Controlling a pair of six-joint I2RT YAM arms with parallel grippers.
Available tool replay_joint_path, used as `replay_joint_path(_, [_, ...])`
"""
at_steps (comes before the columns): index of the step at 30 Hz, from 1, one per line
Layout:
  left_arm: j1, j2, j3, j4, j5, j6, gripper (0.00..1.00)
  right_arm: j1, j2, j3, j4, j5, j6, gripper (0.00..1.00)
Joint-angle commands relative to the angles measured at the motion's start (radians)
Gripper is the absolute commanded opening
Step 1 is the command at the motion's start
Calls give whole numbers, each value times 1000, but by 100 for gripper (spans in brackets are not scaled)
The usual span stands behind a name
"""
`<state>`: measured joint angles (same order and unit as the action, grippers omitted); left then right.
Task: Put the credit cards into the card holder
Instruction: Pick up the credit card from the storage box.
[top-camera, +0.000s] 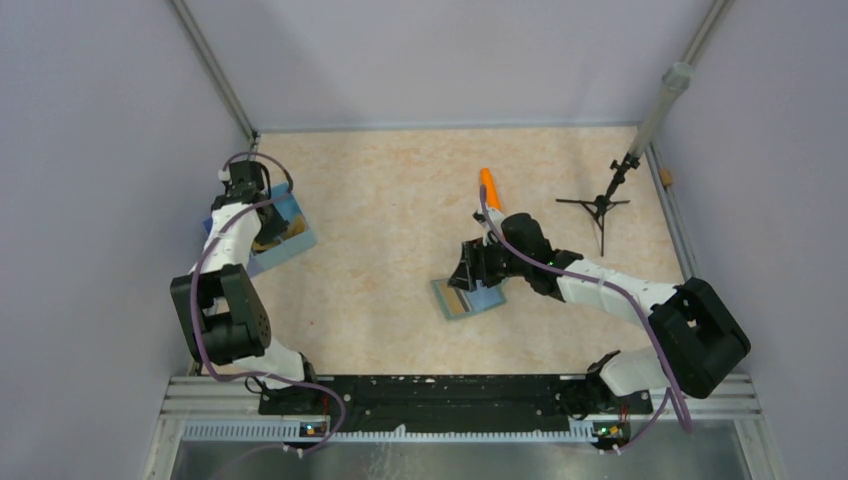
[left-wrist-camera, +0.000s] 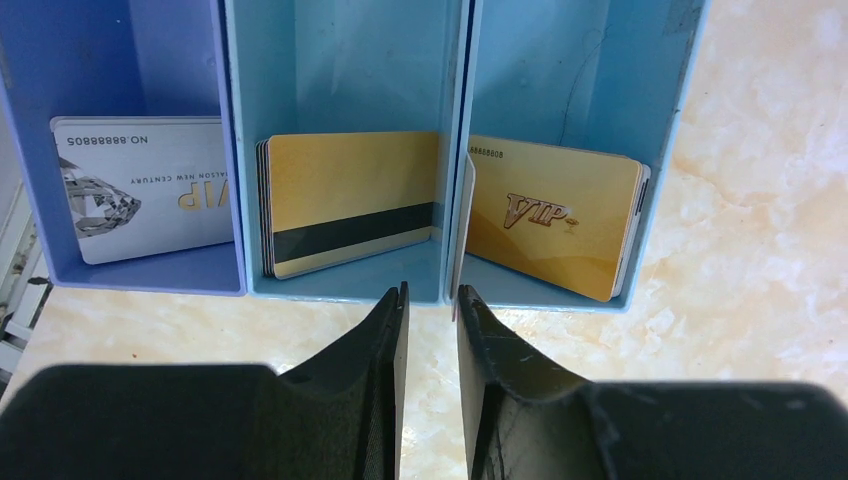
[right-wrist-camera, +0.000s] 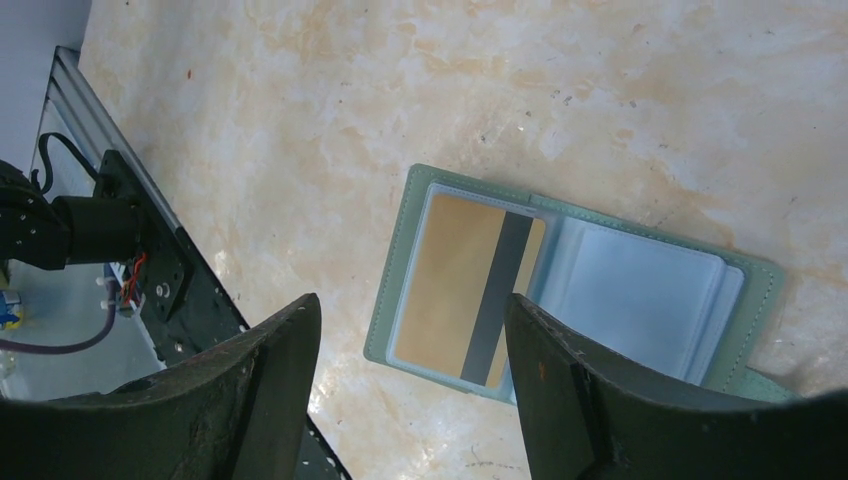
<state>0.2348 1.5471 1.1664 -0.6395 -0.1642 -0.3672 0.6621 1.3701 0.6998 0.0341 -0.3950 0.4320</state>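
Observation:
The card holder (right-wrist-camera: 655, 300) lies open on the table, pale blue inside with a grey-green rim. One gold card with a dark stripe (right-wrist-camera: 450, 285) sits in its left pocket. My right gripper (right-wrist-camera: 410, 310) hovers just above it, open and empty; from above it (top-camera: 467, 268) is over the holder (top-camera: 470, 300). More credit cards lie in a blue tray (left-wrist-camera: 340, 90): a striped gold stack (left-wrist-camera: 345, 200) in the middle and gold VIP cards (left-wrist-camera: 550, 215) on the right. My left gripper (left-wrist-camera: 430, 295) is at the tray's near wall, its jaws a narrow gap apart. A thin card (left-wrist-camera: 461, 220) stands on edge by the right fingertip.
A white VIP card (left-wrist-camera: 150, 185) lies in the tray's left compartment. The tray (top-camera: 297, 240) sits at the table's far left by the wall. An orange cylinder (top-camera: 490, 188) lies behind the right arm. A black tripod stand (top-camera: 600, 205) is at the back right.

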Motion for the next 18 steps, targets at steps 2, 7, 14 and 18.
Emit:
replay_joint_path(2, [33,26,12,12,36,11,27,-11,4,4,49,-18,9,66])
replay_joint_path(7, [38,54,33,21,59,14,21,-12,3,4,49,-21,7,66])
replay_joint_path(14, [40,44,43,21,50,11,8,-12,-4,7,41,-21,4,66])
replay_joint_path(18, [40,7,34,26,40,11,5,-11,-7,9,34,-18,3,66])
